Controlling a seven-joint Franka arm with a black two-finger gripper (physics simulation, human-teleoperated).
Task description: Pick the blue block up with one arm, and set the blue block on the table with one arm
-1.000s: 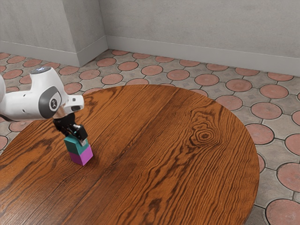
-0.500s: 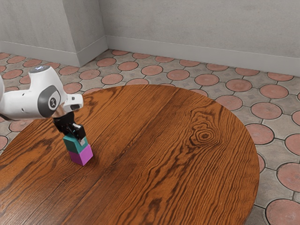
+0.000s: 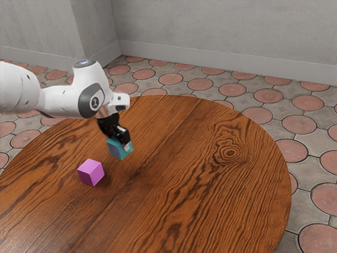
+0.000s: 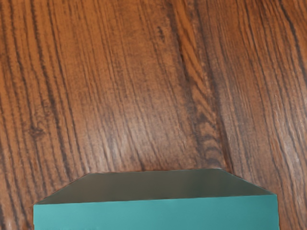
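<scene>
My gripper (image 3: 120, 143) is shut on the teal-blue block (image 3: 119, 149), with a fingertip on the block's near side in the exterior view. The block hangs above the wooden table (image 3: 174, 174), apart from the magenta block and over toward the exterior view's right of it. In the wrist view the same blue block (image 4: 156, 213) lies across the lower edge, its upper face teal and one side face dark, with the table's wood grain (image 4: 120, 96) beyond it.
A magenta block (image 3: 90, 173) rests on the table by itself, nearer the exterior camera than my hand. The table's rounded edge curves along the exterior view's right, with the tiled floor (image 3: 300, 124) beyond.
The blue block has come off the magenta block in my gripper and moved toward the exterior view's right and away from its camera. The magenta block has stayed put.
</scene>
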